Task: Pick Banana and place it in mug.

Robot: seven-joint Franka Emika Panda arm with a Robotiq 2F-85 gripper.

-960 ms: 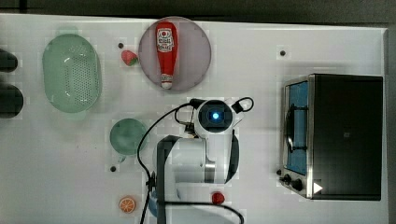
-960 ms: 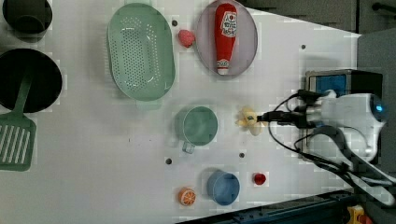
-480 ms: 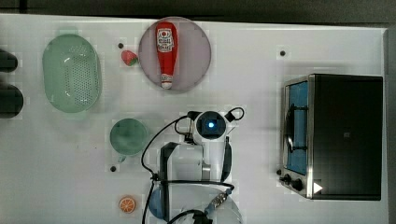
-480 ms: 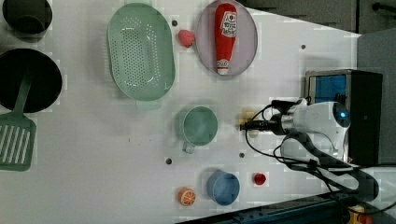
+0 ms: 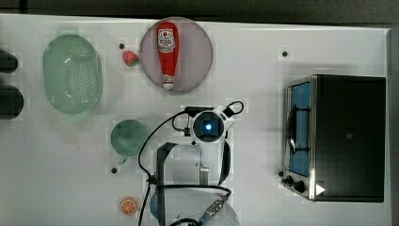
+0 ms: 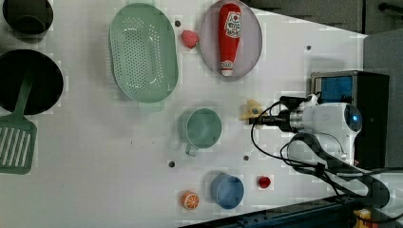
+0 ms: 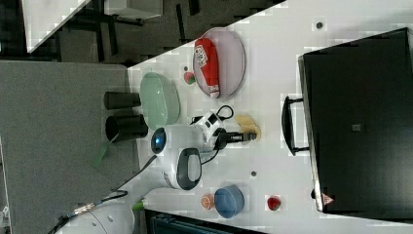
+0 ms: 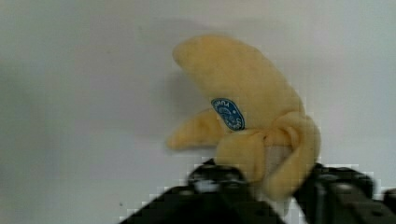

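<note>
My gripper (image 8: 275,186) pinches the banana (image 8: 247,116) on the tabletop (image 6: 95,156); next, lift it over the mug (image 6: 203,128).

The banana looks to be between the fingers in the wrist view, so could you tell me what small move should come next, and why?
Probably finish closing on the banana and lift it straight up. The gripper brackets its peeled end, with the fruit on the table. The mug stands apart, to the left view's left, so the banana needs height to clear the rim.
</note>
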